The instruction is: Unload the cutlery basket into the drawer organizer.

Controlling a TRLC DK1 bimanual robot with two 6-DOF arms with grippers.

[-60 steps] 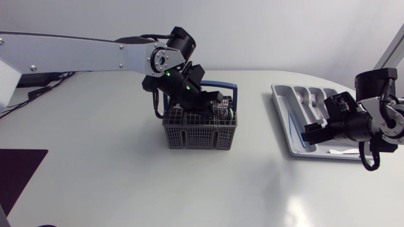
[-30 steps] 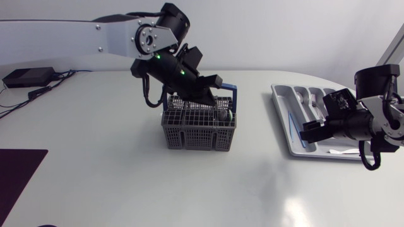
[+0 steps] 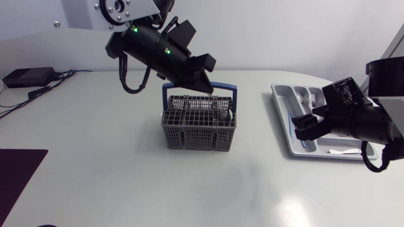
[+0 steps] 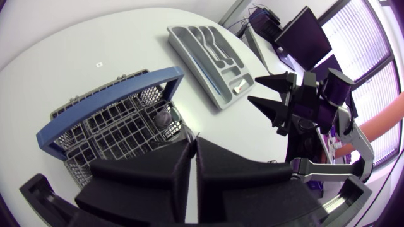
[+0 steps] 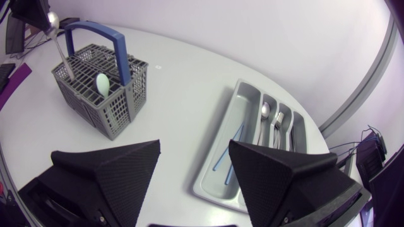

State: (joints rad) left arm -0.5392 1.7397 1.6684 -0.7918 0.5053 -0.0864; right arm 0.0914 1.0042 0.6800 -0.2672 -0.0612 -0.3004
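Note:
The grey cutlery basket (image 3: 199, 129) (image 4: 113, 126) (image 5: 95, 94) with its blue handle (image 3: 201, 86) stands at mid-table. My left gripper (image 3: 207, 87) (image 4: 192, 142) hangs just above the basket's rear right, shut on a metal spoon (image 5: 59, 47) whose thin handle points down at the basket. One pale rounded utensil (image 5: 102, 82) (image 4: 163, 118) stays in a right-hand compartment. The grey drawer organizer (image 3: 284, 126) (image 4: 208, 50) (image 5: 218, 170) lies at the right, holding forks, spoons and a blue stick (image 5: 222, 161). My right gripper (image 3: 302, 129) (image 5: 194, 148) is open above the organizer's near left side.
A black box with cables (image 3: 25, 77) sits at the table's far left, and a dark mat (image 3: 19, 170) lies at the near left edge. Bare table stretches between basket and organizer.
My left arm has risen out of the basket, lifting the spoon with it. The right arm has lifted slightly over the organizer.

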